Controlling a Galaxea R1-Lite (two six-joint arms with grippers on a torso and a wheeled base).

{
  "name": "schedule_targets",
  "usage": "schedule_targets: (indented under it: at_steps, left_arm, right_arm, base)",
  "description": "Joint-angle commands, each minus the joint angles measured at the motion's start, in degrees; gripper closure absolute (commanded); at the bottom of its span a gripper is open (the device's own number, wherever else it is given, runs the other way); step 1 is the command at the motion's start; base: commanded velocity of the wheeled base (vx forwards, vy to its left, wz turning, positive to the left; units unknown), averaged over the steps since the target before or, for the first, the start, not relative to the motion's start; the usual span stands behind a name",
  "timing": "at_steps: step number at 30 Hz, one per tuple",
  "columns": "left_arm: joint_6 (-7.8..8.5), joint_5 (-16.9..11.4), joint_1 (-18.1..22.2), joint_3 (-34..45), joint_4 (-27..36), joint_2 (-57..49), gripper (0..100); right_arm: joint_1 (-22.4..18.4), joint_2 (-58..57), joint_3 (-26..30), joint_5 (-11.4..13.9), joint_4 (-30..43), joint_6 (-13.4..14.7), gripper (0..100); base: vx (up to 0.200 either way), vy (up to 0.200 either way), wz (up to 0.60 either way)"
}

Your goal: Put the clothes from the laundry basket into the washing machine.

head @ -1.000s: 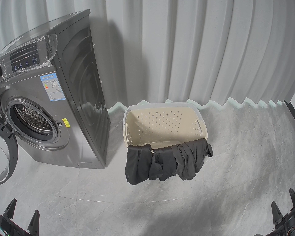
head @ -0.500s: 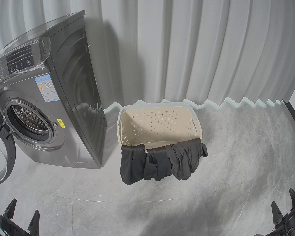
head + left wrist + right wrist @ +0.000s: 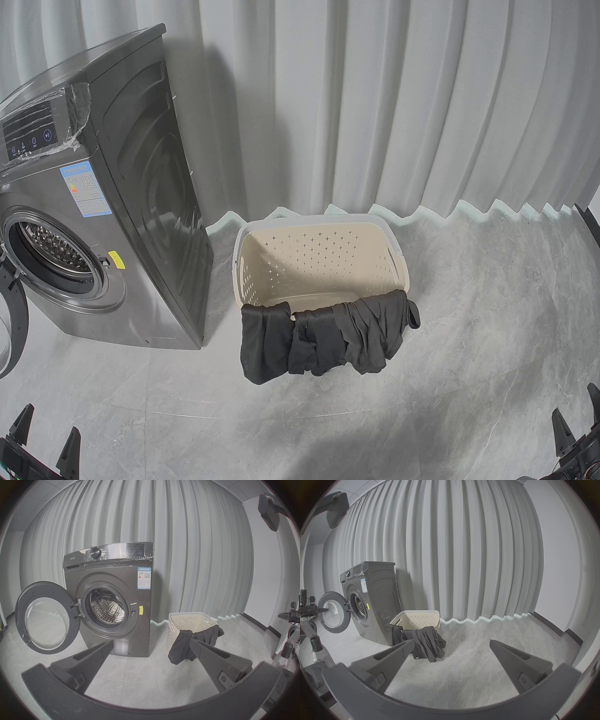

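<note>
Clothes, head view: dark garments bunched over the near rim of the laundry basket, at the basket's 6 o'clock, hanging down its outer wall toward the floor.
Laundry basket, head view: cream, perforated, upright, near the middle of the view.
Washing machine, head view: grey front-loader just beside the basket, at its 9 o'clock; the round door is swung open at the view's 8 o'clock edge and the drum is showing.
Curtain, head view: pale folds at 12 o'clock, behind basket and machine.
Left gripper, head view: at 7 o'clock, well apart from the clothes; jaws spread, nothing between them.
Right gripper, head view: at 4 o'clock, well apart from the clothes; jaws spread, nothing held.
Left gripper, left wrist view: jaws wide, holding nothing.
Clothes, left wrist view: draped over the basket rim on the side facing the camera.
Washing machine, left wrist view: door hinged wide open, metal drum visible; the basket stands just beside the machine, on the side away from the door.
Right gripper, right wrist view: jaws wide, holding nothing.
Clothes, right wrist view: hanging off the basket rim down its outer wall, near the floor.
Washing machine, right wrist view: just beside the basket, door open.
</note>
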Motion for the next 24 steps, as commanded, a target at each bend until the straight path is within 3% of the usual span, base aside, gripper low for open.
schedule_targets:
  at_steps: [1, 19, 21, 24]
  left_arm:
    - [-0.04, 0.0, 0.0, 0.9, 0.0, -0.9, 0]
    - [-0.04, 0.0, 0.0, 0.9, 0.0, -0.9, 0]
    - [-0.04, 0.0, -0.1, 0.9, 0.0, -0.9, 0]
    - [-0.04, 0.0, 0.0, 0.9, 0.0, -0.9, 0]
  right_arm:
    - [0.0, -0.9, 0.9, 0.0, 0.0, 0.0, 0]
    - [-0.1, -0.9, 0.8, -0.7, -0.2, 0.3, 0]
    - [0.0, -0.9, -5.8, 0.1, -1.5, 0.0, 0]
    - [0.3, 2.9, -10.7, 0.3, -0.4, 0.0, 0]
  base:
    - [0.2, 0.0, 0.0]
    - [0.0, 0.0, 0.0]
    - [0.0, 0.0, 0.0]
    - [0.0, 0.0, 0.0]
